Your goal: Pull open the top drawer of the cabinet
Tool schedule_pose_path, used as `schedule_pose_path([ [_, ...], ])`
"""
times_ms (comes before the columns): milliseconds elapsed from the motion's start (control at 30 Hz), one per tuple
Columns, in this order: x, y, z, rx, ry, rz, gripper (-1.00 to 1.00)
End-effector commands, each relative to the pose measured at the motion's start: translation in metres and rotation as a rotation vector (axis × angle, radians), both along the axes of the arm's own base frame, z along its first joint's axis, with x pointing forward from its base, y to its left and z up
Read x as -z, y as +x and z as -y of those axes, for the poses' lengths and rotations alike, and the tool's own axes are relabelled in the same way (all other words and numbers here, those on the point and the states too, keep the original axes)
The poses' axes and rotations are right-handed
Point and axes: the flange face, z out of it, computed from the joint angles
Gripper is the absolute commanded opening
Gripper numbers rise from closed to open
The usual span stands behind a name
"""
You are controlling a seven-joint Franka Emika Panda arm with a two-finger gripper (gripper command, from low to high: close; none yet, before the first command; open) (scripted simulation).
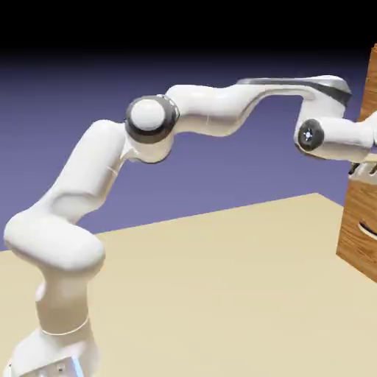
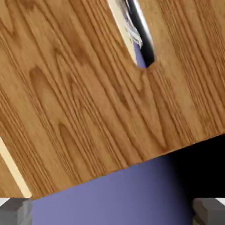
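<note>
Claw (image 2: 112, 213) stood open in your hand view, its two grey fingertips (image 2: 15, 211) wide apart at the bottom corners with only blue-violet backdrop between them. You had wood grain of the cabinet (image 1: 359, 221) filling most of that view, with a slanted slot-shaped handle opening (image 2: 138, 37) near the top. In your exterior view the cabinet sat at the desk's (image 1: 221, 287) far right edge, the arm's wrist (image 1: 331, 136) right against its upper front, where the top drawer (image 1: 370, 81) was.

I count one tall brown wood-grain cabinet (image 1: 358, 213), one dark slot-shaped handle opening (image 2: 137, 37) in its panel, one beige table (image 1: 221, 294), and my two grey fingertips (image 2: 15, 211).
</note>
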Motion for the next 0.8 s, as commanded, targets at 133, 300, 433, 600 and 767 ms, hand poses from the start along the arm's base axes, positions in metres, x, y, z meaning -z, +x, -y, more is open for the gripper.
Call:
schedule_pose_path([
  [133, -0.011, 0.024, -0.059, -0.097, -0.201, 0.082, 0.00],
  [300, -0.018, 0.037, -0.086, -0.136, -0.285, 0.121, 0.00],
  [433, -0.029, 0.052, -0.081, -0.127, -0.289, 0.132, 0.00],
  [600, -0.028, 0.070, -0.083, -0.129, -0.290, 0.130, 0.00],
  [767, -0.014, 0.083, -0.088, -0.140, -0.283, 0.117, -1.00],
])
